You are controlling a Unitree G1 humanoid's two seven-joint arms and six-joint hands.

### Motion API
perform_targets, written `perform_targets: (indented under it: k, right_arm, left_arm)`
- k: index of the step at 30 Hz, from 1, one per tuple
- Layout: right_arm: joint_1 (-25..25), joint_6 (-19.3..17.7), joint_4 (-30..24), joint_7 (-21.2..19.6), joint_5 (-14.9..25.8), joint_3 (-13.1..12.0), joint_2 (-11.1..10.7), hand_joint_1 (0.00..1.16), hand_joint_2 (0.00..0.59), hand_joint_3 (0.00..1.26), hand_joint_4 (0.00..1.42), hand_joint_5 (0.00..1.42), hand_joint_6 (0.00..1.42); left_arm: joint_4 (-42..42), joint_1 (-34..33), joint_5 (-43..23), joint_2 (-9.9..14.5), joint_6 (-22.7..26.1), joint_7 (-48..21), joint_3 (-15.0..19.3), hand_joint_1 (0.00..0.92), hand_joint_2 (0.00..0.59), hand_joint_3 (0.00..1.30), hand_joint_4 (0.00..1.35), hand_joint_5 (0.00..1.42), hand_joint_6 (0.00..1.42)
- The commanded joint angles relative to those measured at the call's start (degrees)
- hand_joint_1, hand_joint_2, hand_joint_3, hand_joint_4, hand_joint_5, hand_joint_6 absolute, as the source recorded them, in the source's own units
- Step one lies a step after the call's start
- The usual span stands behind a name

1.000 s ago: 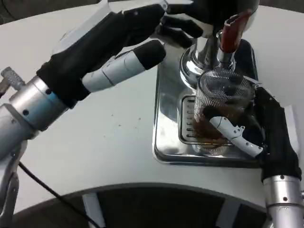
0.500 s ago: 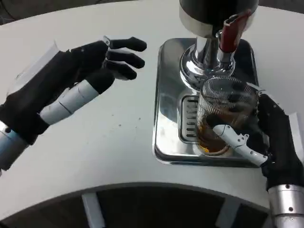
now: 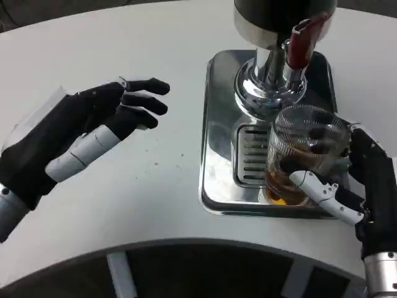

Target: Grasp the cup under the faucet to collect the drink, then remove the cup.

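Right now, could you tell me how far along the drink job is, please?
Done: the cup holds brown drink. In hand: the right hand grips it, shifted off from under the faucet but still over the metal tray. Left: carrying it clear. The left hand waits open.

Clear ribbed cup [image 3: 307, 146] w/ amber-brown drink; red faucet handle [image 3: 299, 42]; shiny silver tray [image 3: 218, 130] & dispenser base [image 3: 263, 87]; white table [image 3: 155, 186]; hands black & white.
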Motion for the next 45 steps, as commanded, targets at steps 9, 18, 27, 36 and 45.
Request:
perform_targets:
  k: [9,18,27,36,45]
  right_arm:
    - [4.9,-1.1,-6.2,0.7,0.7,-1.1,0.1,0.94,0.186,0.65,0.70,0.89,0.78]
    - [7.7,-1.4,-8.8,1.4,0.9,-1.8,-0.2,0.94,0.183,0.66,0.70,0.91,0.80]
    - [8.3,-1.9,-12.5,1.9,1.5,-1.0,0.7,0.95,0.169,0.67,0.72,0.92,0.85]
    - [14.1,-2.5,-20.2,3.7,1.7,0.8,1.5,0.95,0.168,0.70,0.76,0.95,0.90]
    - [17.3,-2.1,-25.6,5.6,2.4,1.9,2.2,0.96,0.153,0.73,0.79,0.97,0.94]
  left_arm:
    - [2.3,3.0,4.6,1.7,-3.0,1.4,-0.3,0.000,0.094,0.33,0.38,0.42,0.39]
    - [2.1,3.3,5.8,2.1,-3.6,1.5,-1.4,0.000,0.095,0.32,0.36,0.39,0.35]
    - [-0.4,3.9,9.6,3.1,-3.3,1.6,-3.0,0.000,0.095,0.29,0.30,0.33,0.31]
    - [-4.6,5.9,13.7,4.3,-2.0,1.5,-4.7,0.000,0.100,0.25,0.23,0.25,0.24]
    - [-6.7,7.6,14.0,4.8,-1.0,1.5,-4.8,0.000,0.100,0.24,0.20,0.23,0.23]
